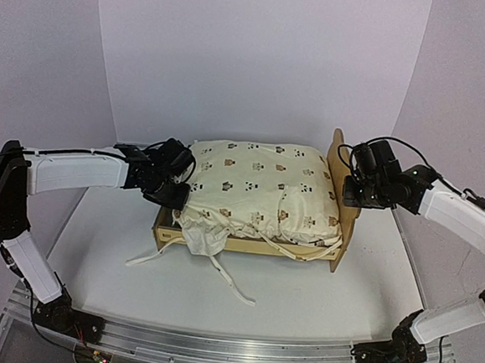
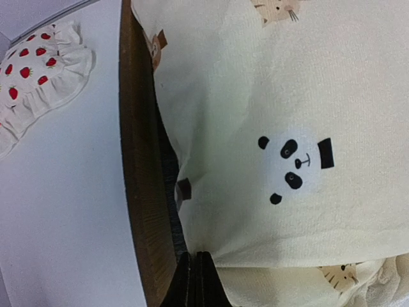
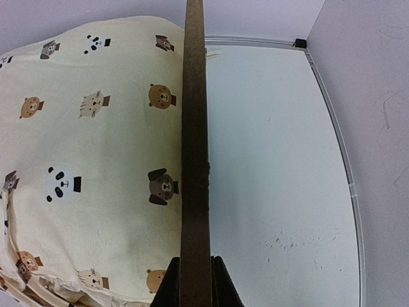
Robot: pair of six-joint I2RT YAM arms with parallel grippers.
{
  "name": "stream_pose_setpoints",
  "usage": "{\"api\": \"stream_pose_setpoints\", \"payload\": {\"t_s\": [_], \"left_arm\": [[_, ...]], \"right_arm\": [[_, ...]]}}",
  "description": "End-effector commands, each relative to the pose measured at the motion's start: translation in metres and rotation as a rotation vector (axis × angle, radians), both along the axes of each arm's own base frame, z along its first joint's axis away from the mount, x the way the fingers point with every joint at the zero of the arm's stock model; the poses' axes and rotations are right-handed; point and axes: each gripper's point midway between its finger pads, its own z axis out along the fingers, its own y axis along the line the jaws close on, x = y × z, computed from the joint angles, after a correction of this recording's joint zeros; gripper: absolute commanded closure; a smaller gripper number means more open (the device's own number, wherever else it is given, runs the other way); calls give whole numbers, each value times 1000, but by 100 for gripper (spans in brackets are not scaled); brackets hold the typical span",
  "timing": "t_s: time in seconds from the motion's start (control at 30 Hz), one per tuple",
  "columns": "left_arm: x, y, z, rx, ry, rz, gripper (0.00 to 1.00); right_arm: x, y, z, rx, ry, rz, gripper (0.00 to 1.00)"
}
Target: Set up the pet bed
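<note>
The pet bed [image 1: 250, 247] of light plywood stands mid-table, headboard [image 1: 338, 168] to the right. A puffy cream animal-print cover [image 1: 259, 183] fills it and spills over the front left corner. My left gripper [image 1: 177, 195] is at the bed's left end. In the left wrist view its fingers [image 2: 195, 256] are pressed together, pinching a fold of the cover [image 2: 268, 96] beside the wooden rail [image 2: 144, 192]. My right gripper [image 1: 348, 192] is shut on the headboard's edge [image 3: 193, 128], one finger on each face, the cover [image 3: 96, 160] to its left.
A white strawberry-print pillow [image 2: 38, 70] lies on the table beyond the bed's left rail. Cream ties [image 1: 223, 272] trail from the cover onto the table before the bed. A table rim [image 3: 332, 128] and white walls run close on the right.
</note>
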Motion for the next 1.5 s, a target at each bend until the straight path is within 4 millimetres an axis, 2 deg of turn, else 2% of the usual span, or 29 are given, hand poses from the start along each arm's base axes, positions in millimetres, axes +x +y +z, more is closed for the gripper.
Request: {"api": "stream_pose_setpoints", "payload": {"t_s": [0.0, 0.23, 0.33, 0.43, 0.53, 0.57, 0.67, 0.77, 0.87, 0.97, 1.03, 1.13, 1.3, 1.47], "left_arm": [[2, 39, 29, 111, -109, 99, 100], [4, 75, 47, 228, -167, 205, 100], [3, 81, 50, 227, -171, 233, 100], [2, 86, 45, 238, -153, 270, 99], [3, 89, 51, 243, -167, 305, 82], [5, 86, 55, 226, -172, 300, 72], [11, 58, 76, 126, -204, 206, 53], [12, 13, 105, 47, -269, 59, 44], [5, -43, 132, 17, -330, -106, 42], [-1, -93, 137, -3, -340, -249, 41], [0, -113, 136, -40, -327, -289, 42], [2, -130, 133, -94, -323, -314, 44], [-2, -140, 121, -167, -296, -323, 47], [-7, -122, 115, -164, -300, -276, 49]], "right_arm": [[-28, 12, -44, 27, 174, 58, 100], [-28, 12, -47, 28, 181, 57, 100], [-29, 12, -48, 24, 182, 55, 100], [-28, 12, -48, 23, 184, 60, 100], [-27, 16, -44, 24, 181, 84, 92], [-27, 17, -41, 25, 176, 97, 87], [-26, 18, -27, 29, 148, 117, 71], [-25, 18, -7, 33, 105, 135, 53], [-27, 15, 15, 36, 61, 145, 43], [-32, 10, 35, 46, 16, 155, 39], [-39, 12, 47, 72, -5, 195, 39], [-50, 32, 59, 151, -1, 313, 41], [-54, 96, 60, 250, 72, 531, 47], [-60, 154, 27, 213, 180, 676, 50]]}}
